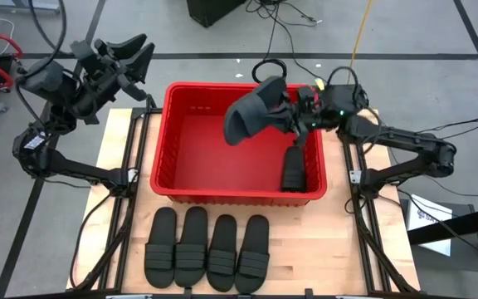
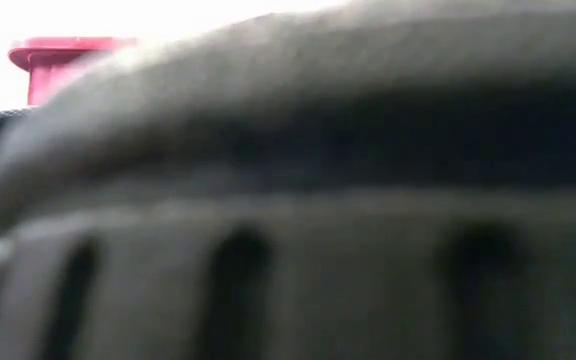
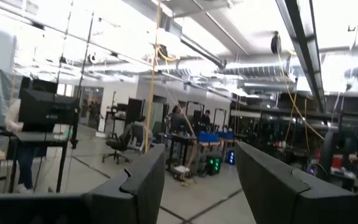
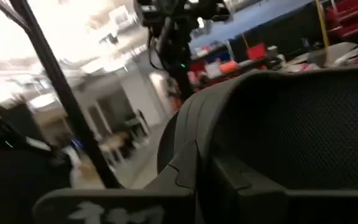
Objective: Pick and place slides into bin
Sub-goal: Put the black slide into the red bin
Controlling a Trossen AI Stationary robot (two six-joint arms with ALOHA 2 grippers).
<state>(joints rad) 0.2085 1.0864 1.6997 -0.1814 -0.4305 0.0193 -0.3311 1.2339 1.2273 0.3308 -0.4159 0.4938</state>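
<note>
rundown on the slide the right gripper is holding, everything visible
The held slide is black, matte, foam- or rubber-like, with an elongated oval sole and a wide ribbed strap. The right gripper is clamped on one end; the rest juts out tilted, in the air above the red bin, touching nothing else visible. In the right wrist view its textured sole fills the lower right of the frame beyond the fingers.

Left arm: parked at the upper left of the high view, folded at the elbow, wrist raised. Left gripper (image 1: 133,51) points toward the frame's top edge, fingers (image 3: 145,186) spread apart, nothing between them.

Right arm: enters from the right edge, forearm extended leftward to upper centre. Right gripper (image 1: 293,116) is clamped on a slide (image 1: 251,112), held lifted and tilted.
</note>
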